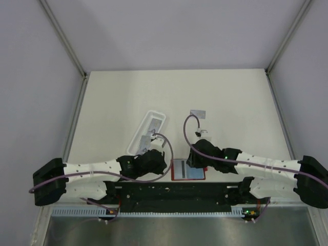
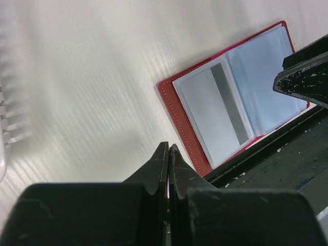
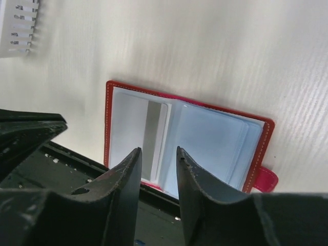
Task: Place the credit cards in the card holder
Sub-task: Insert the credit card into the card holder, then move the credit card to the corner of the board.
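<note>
The wallet (image 1: 184,170) lies spread flat on the ribbed white tabletop (image 1: 230,102). It is red and leather-like with pale stitching along its rim. Inside are glossy, pale-blue see-through pockets, and a small rounded clasp tab (image 3: 265,180) sticks out of one edge. A thin rectangular card (image 2: 212,113) with a grey stripe down it sits in one pocket, directly under and just ahead of the right claw (image 3: 157,154). This claw's two matte black, wedge-shaped fingers are spread apart with nothing between them, and it hangs over the wallet's fold. The left claw (image 2: 168,154) has its scuffed black fingers pressed flat together, gripping nothing. It hovers over bare tabletop, with the wallet just beyond it to its right. Both white, speckled forearms reach inward low along the near edge, wrists bent toward the wallet between them. Well beyond the right claw lies a loose card (image 1: 198,113), grey and flat. A long white slotted plastic tray (image 1: 159,115) with rounded ends lies at a slant beyond the left claw.
</note>
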`<action>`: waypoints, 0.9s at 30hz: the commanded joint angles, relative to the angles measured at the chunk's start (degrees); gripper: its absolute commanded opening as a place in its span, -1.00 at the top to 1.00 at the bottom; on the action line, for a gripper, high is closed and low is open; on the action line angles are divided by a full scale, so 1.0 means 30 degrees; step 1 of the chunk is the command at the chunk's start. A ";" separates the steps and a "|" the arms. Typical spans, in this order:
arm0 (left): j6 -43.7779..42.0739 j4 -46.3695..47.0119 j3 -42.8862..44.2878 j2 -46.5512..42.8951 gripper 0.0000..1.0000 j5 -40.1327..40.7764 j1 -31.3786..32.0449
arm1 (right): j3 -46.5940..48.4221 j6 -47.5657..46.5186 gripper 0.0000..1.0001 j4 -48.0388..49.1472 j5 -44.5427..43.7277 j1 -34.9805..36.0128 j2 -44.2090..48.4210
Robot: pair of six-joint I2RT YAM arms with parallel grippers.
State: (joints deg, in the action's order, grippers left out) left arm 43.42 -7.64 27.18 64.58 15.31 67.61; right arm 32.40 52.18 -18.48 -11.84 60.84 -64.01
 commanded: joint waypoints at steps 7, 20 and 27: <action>0.0645 -0.2520 -0.0417 -0.4120 0.82 0.2717 -0.0096 | -0.0781 -0.0401 -0.05 -0.1193 -0.1768 -0.0737 0.3082; -0.2165 -0.4894 0.1280 -0.8428 -0.05 0.1753 -0.4984 | 0.0067 -0.1397 -0.17 -0.1516 -0.1416 -0.2759 0.4637; -0.3485 -0.5598 0.3331 -0.7201 -0.57 0.1781 -0.7301 | 0.1296 -0.2714 -0.17 -0.1545 -0.1125 -0.3315 0.3643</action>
State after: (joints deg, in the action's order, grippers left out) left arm 36.67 -23.94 32.73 40.82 20.97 48.60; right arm 31.35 47.70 -23.92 -15.33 52.62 -51.46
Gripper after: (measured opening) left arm 0.761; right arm 0.586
